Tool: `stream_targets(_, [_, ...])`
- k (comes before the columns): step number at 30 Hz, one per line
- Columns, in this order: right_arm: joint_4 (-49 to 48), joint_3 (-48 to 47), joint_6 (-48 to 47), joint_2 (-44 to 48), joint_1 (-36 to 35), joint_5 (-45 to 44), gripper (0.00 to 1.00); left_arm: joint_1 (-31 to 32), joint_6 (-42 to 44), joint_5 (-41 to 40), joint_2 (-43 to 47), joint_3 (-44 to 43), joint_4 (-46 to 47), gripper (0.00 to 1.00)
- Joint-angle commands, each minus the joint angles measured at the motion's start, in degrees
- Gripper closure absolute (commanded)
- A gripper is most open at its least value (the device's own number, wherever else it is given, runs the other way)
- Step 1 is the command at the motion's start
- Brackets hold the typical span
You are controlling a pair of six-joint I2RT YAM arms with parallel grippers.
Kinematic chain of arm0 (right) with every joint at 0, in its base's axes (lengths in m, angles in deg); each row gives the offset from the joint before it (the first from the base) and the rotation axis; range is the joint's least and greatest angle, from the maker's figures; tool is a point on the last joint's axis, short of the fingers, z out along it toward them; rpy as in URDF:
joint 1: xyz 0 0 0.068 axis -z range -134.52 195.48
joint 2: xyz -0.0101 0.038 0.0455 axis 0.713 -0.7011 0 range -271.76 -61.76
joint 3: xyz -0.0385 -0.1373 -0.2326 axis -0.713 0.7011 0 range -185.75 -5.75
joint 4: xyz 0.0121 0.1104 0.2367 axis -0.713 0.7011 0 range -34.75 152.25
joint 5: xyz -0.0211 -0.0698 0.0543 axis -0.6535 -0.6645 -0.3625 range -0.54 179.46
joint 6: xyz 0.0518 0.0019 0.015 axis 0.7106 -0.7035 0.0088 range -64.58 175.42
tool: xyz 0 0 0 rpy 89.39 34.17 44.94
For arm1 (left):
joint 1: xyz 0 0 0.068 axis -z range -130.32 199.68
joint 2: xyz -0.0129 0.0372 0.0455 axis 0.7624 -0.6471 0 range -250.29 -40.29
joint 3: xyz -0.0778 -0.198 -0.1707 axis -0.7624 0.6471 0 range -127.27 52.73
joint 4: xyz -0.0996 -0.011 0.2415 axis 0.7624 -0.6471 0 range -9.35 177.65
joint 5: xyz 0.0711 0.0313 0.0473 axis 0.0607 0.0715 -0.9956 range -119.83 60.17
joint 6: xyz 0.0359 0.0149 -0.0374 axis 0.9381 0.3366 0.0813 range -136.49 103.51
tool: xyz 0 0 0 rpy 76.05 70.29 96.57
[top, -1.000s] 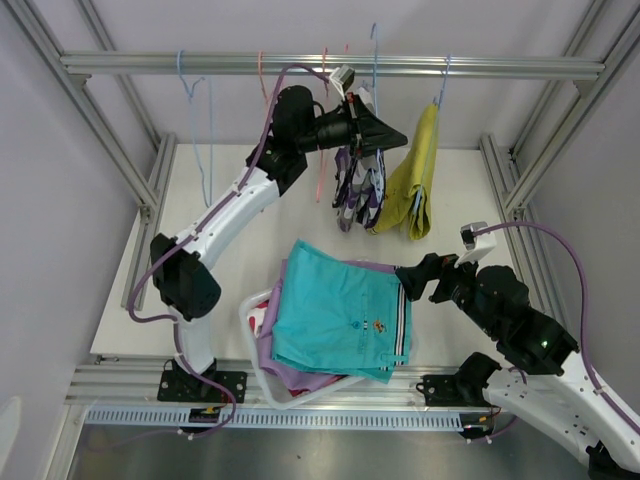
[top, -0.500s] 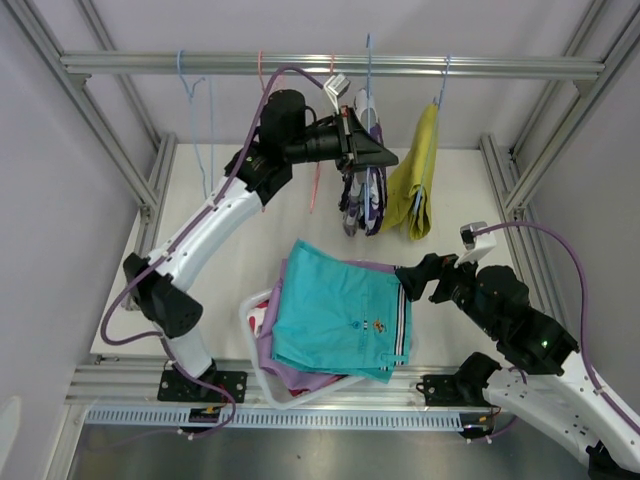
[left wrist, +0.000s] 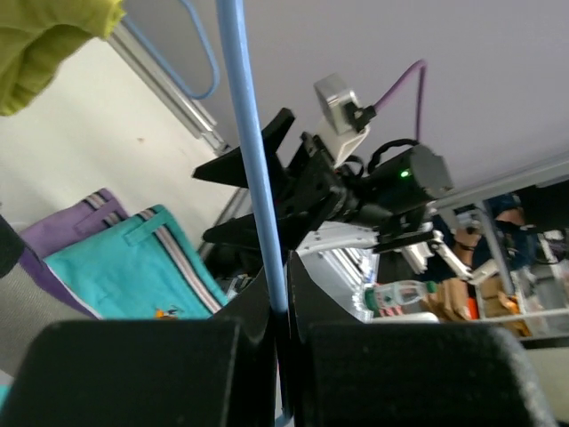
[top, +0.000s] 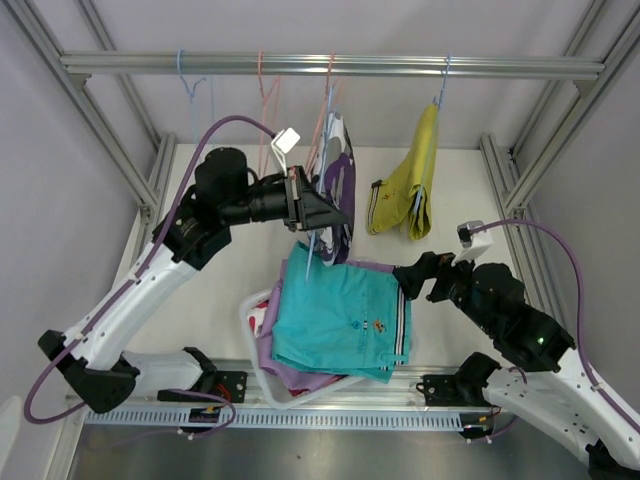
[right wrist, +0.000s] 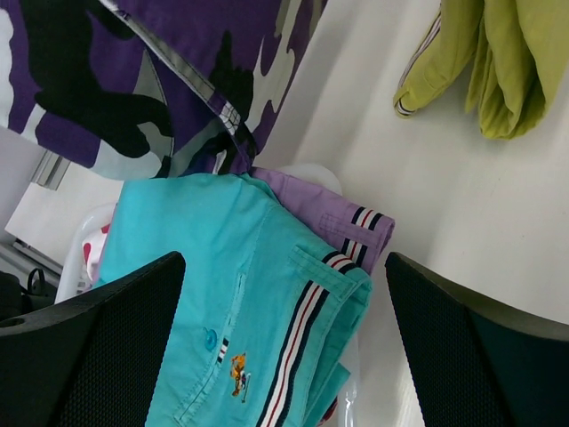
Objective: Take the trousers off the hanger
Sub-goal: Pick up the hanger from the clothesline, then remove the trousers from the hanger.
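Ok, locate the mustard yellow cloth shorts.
The mustard yellow shorts hang from the aluminium rail right of centre in the top view, beside the purple camouflage shorts.

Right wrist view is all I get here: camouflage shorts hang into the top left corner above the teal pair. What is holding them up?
Observer: A blue hanger. The left wrist view shows the left gripper with its fingers clamped on the hanger's rod.
Operator: And the yellow shorts at my top right, are they lying on the table?
Observer: No. In the top view the yellow shorts hang from a second blue hanger, which is hooked on the rail.
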Motion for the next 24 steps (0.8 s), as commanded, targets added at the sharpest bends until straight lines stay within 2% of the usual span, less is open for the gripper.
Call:
stream_targets(1, [-2.08,-0.76,1.13,-1.86,0.15,-0.74,0.01,0.02,12.17,-3.52,6.35,2.84,10.49,0.99])
stream_targets(8, [-5.59,-0.67,2.1,-7.83,0.24,-1.09,0.01,0.02,15.08,-9.67,11.63,13.13,13.39,0.99])
stream_targets(14, [-8.05,-2.87,2.28,-11.97,0.15,-0.48,0.01,-1.38,14.29,-8.63,10.75,18.74,16.63,0.99])
stream_targets(18, [-11.04,-2.61,0.96,-12.06,0.06,-0.13,0.01,-4.98,11.3,-6.87,10.49,22.18,20.77,1.0])
stream_targets(21, [-14.64,-1.81,-0.53,-12.15,-0.47,1.1,0.06,-7.27,11.65,-6.78,9.79,22.63,21.21,0.99])
stream_targets(24, [-18.95,-1.28,-2.9,-13.45,-2.48,2.43,0.05,-7.89,11.3,-6.96,9.43,23.68,21.21,1.0])
